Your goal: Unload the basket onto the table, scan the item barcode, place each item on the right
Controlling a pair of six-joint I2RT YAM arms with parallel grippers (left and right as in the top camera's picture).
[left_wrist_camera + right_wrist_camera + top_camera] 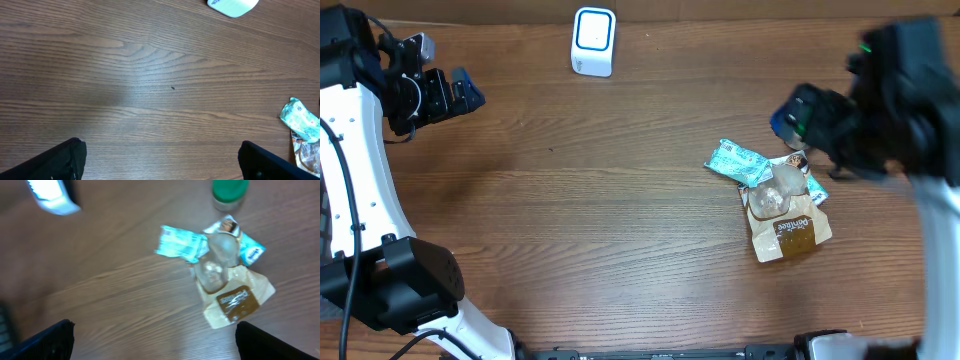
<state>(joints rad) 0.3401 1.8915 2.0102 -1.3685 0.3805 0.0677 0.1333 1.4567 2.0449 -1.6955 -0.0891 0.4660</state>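
Overhead, left claw (468, 92) and right claw (788, 118) gaped empty; grabbing the overlapped packets (785, 215) at 4 o'clock risked lifting two, fouling the scan.

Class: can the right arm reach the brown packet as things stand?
Probably yes: the open right gripper hovers close by, and only a clear container overlaps the brown packet's top end.

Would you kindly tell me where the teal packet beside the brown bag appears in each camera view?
Overhead: the teal packet right of centre, up-left of the brown bag.
Left wrist: the teal packet at the right edge, below the middle.
Right wrist: the teal packet just above centre, blurred.
Shared landmark: the white scanner, in all three views.
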